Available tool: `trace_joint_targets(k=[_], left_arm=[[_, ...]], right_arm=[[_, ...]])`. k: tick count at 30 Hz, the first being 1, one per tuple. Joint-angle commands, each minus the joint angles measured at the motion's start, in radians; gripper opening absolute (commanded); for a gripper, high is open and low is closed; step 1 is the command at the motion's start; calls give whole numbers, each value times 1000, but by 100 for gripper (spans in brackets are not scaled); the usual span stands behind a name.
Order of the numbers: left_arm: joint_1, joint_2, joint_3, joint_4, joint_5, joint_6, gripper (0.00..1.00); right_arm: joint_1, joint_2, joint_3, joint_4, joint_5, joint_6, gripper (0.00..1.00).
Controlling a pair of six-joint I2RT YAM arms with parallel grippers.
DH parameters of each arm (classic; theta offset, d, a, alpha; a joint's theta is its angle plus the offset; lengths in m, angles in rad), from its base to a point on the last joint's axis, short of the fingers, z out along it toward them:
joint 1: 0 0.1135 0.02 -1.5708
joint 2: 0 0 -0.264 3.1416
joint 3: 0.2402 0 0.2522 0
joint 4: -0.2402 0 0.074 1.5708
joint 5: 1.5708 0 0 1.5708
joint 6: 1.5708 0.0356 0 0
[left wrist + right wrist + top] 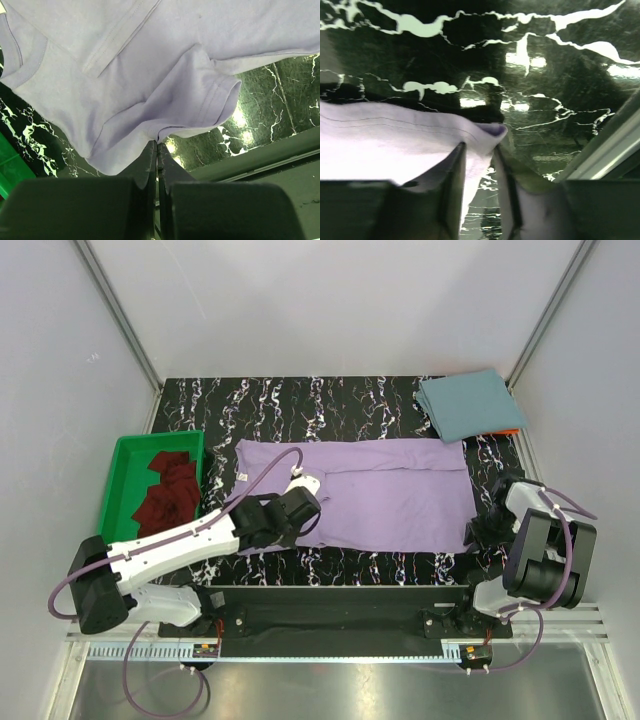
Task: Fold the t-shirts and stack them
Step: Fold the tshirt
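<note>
The lavender t-shirt (370, 490) lies spread flat across the middle of the table. My left gripper (303, 517) is shut on its near edge beside a sleeve (200, 105); the left wrist view shows the jaws pressed together on the cloth (158, 143). My right gripper (474, 532) is at the shirt's near right corner (490, 132). Its jaws stand a little apart with that hem corner between them. The teal-blue t-shirt (468, 405) lies folded at the back right. The maroon t-shirt (168, 490) lies crumpled in the green tray (125, 455).
The green tray stands at the left edge of the black marbled table (300, 400). An orange edge (510, 430) shows under the teal shirt. A metal rail (605, 160) runs along the near table edge. White walls enclose the table.
</note>
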Motion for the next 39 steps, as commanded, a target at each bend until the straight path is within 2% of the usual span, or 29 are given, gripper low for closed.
trace_joint_targets(k=[1,2,3,6,11,19,28,39], left_arm=[[21,-13,27,44,22,40,0],[25,-16,26,46,20,40,0],[28,-26,24,40,13,41,0],[50,-43,36,14,-18,37,0],[102,-39,84,-25,-44,41,0],[229,16,174,-49,-108,115,0],[321,98,240,1,-162,235,0],[461,243,371,84,-196,342,0]], right_arm=[[6,-4,-17,49,90,46,32],[6,-10,-15,47,93,46,30],[6,-13,-9,44,103,46,20],[9,-40,9,35,123,32,0],[24,-64,49,57,139,-52,0],[101,-50,210,40,186,-173,0],[120,66,373,49,148,-362,0],[121,132,451,158,-67,-477,0]])
